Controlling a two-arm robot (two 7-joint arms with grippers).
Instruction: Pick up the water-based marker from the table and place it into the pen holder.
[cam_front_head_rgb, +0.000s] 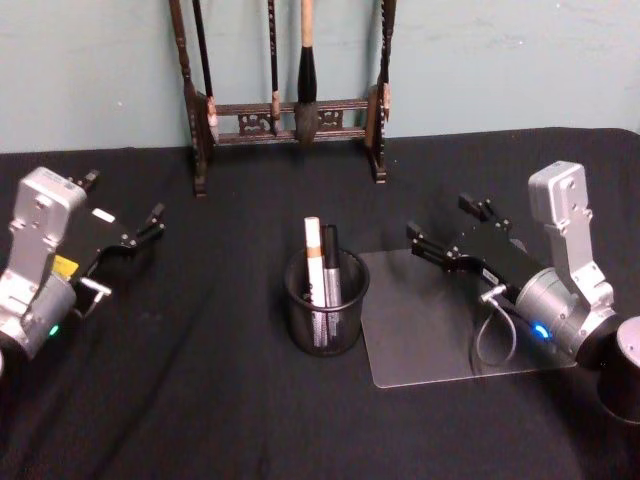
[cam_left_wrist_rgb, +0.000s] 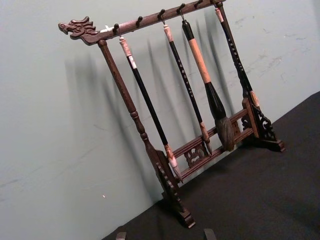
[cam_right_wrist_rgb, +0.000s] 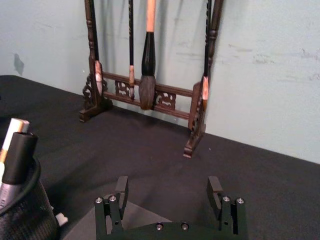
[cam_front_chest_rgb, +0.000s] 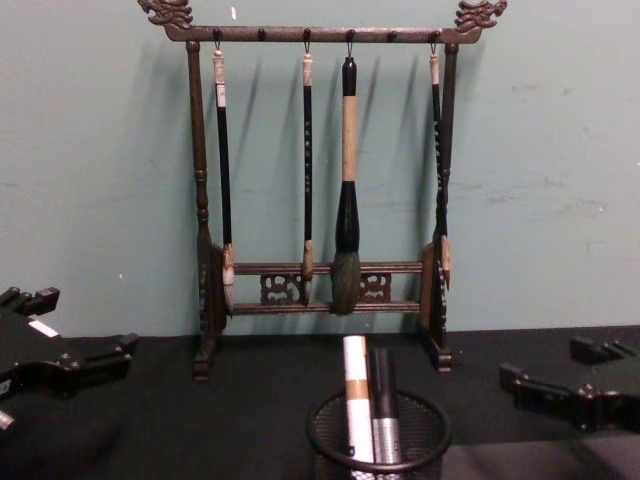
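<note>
The pen holder (cam_front_head_rgb: 325, 318), a round black mesh cup, stands at the table's middle. Two markers stand upright in it: a white one with a tan band (cam_front_head_rgb: 314, 255) and one with a black cap and grey barrel (cam_front_head_rgb: 331, 262). Which of them is the water-based marker I cannot tell. My left gripper (cam_front_head_rgb: 122, 200) hovers open at the left, well away from the cup, with nothing between its fingers. To the cup's right, my right gripper (cam_front_head_rgb: 447, 222) is open and empty above a clear mat. The right wrist view has the holder (cam_right_wrist_rgb: 22, 220) beside the open right gripper (cam_right_wrist_rgb: 168, 192).
A dark wooden brush rack (cam_front_head_rgb: 290, 115) hung with calligraphy brushes stands at the table's back against the pale green wall. A clear plastic mat (cam_front_head_rgb: 420, 330) lies to the right of the holder. Black cloth (cam_front_head_rgb: 180, 380) covers the table.
</note>
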